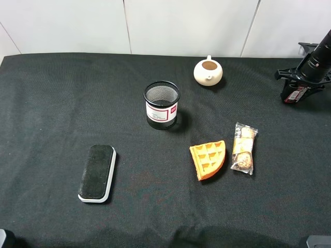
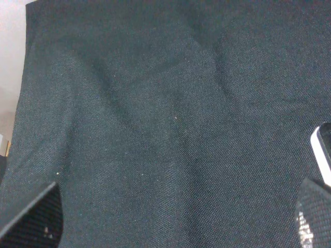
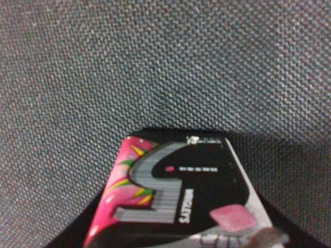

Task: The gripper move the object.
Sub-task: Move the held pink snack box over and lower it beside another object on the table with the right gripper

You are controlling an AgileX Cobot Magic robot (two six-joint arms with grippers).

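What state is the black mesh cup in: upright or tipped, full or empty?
Upright and empty: the mesh cup stands on its base, round mouth up, with only bare mesh showing inside.

The right arm (image 1: 319,54) slants down toward its claw from above and outboard. Its black cylindrical wrist ends in finger brackets that spread to either side, and the right gripper (image 1: 297,87) points downward with its jaws closed against the object (image 1: 294,97), which sits directly under the wrist. The left gripper (image 2: 170,227) points mostly sideways with its two dark fingertips (image 2: 33,222) set wide apart, one at each side of the claw's opening.
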